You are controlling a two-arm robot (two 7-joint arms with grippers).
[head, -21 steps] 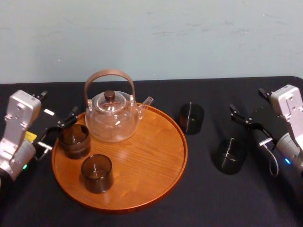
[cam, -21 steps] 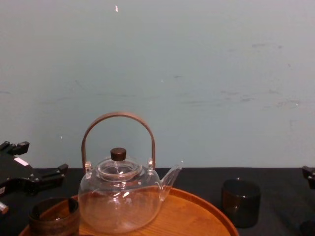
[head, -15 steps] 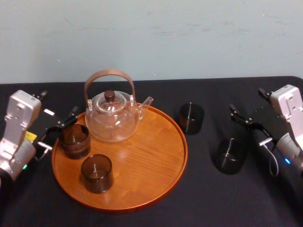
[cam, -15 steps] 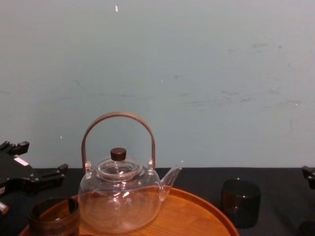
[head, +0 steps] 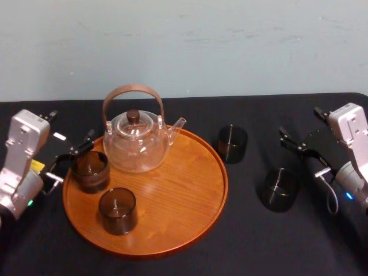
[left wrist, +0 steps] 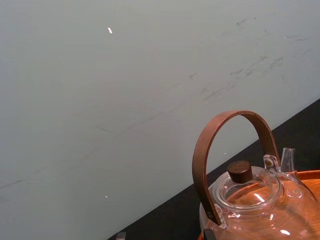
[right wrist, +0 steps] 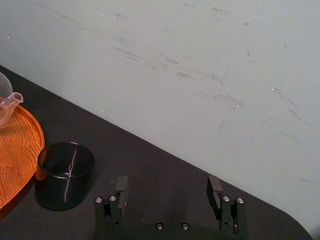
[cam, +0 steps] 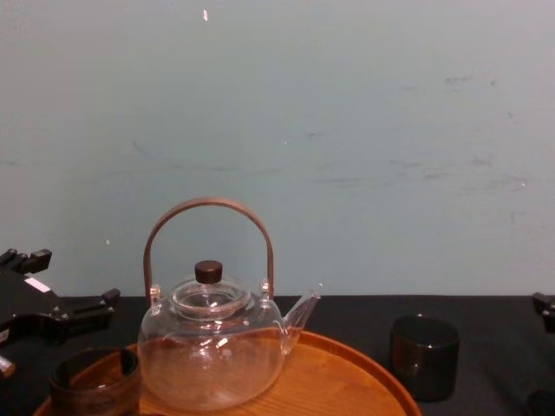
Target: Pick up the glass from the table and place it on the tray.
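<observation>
I see one dark glass [head: 232, 144] upright on the black table [head: 259, 247], just beside the right rim of the round wooden tray [head: 178, 190]. A second glass [head: 278, 188] stands farther right, apart from it.

A clear glass teapot [head: 136, 144] stands upright, lid on, its dark round knob [head: 133, 115] centred under an arched brown wooden handle [head: 133, 89]. The short spout [head: 178, 124] points to the right and slightly away from the camera. Behind it rises a pale blue-green wall [head: 230, 46], faintly marked with scuffs and scratches.
</observation>
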